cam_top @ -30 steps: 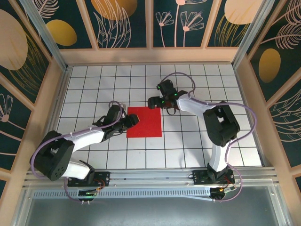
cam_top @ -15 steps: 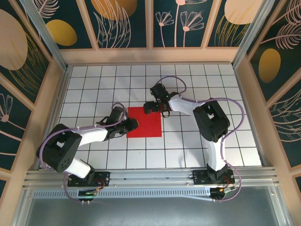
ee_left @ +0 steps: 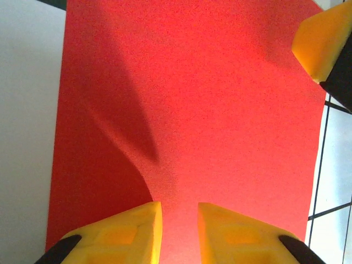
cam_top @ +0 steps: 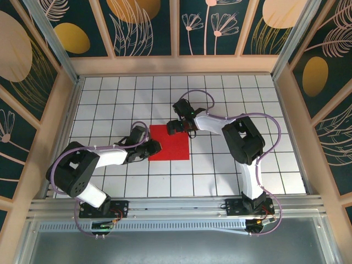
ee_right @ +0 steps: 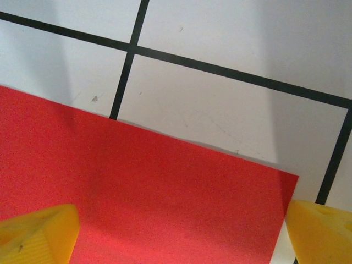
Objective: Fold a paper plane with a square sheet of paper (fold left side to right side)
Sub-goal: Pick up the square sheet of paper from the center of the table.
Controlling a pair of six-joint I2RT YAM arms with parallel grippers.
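The square sheet of paper [cam_top: 171,144] is bright red and lies flat near the middle of the gridded table. My left gripper [cam_top: 153,147] is low at the sheet's left edge. In the left wrist view its yellow fingers [ee_left: 129,234] stand a narrow gap apart, with the red paper [ee_left: 192,99] showing between them and a curved shadow ahead of the left finger. My right gripper [cam_top: 177,125] hovers at the sheet's far edge, jaws wide. Its fingertips [ee_right: 38,231] straddle the paper [ee_right: 137,187] near a far corner. One right finger [ee_left: 322,38] shows in the left wrist view.
The white table [cam_top: 231,165] with black grid lines is boxed in by wooden walls [cam_top: 289,110] on three sides. An aluminium rail [cam_top: 176,206] with both arm bases runs along the near edge. Open tiles surround the sheet.
The left gripper's jaws have narrowed and it has settled lower on the sheet's left edge. The right gripper has swung left and nearer, onto the sheet's far edge.
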